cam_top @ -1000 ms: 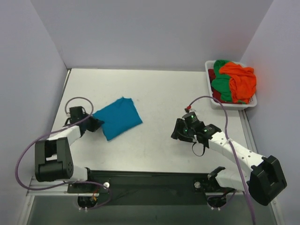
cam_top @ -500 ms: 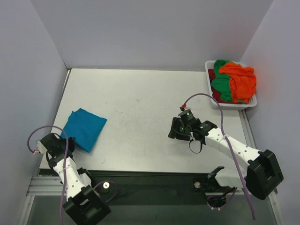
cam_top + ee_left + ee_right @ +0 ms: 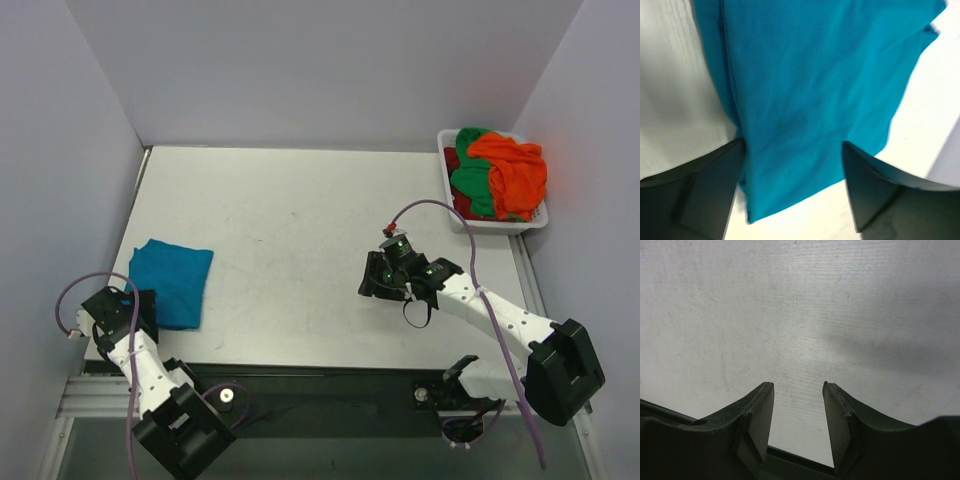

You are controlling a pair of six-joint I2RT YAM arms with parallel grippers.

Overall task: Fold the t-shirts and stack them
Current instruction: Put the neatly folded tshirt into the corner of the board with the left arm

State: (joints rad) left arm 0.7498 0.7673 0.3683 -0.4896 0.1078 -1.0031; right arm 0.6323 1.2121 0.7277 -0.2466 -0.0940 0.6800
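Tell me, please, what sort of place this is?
Likely a robotics lab cell: two arms bolted to a white table, plain panel walls enclosing it, a white basket of t-shirts.

On worktop, folded t-shirt lies near-left, left gripper at its near edge; 1 basket far-right holds other t-shirts; right gripper centre-right.
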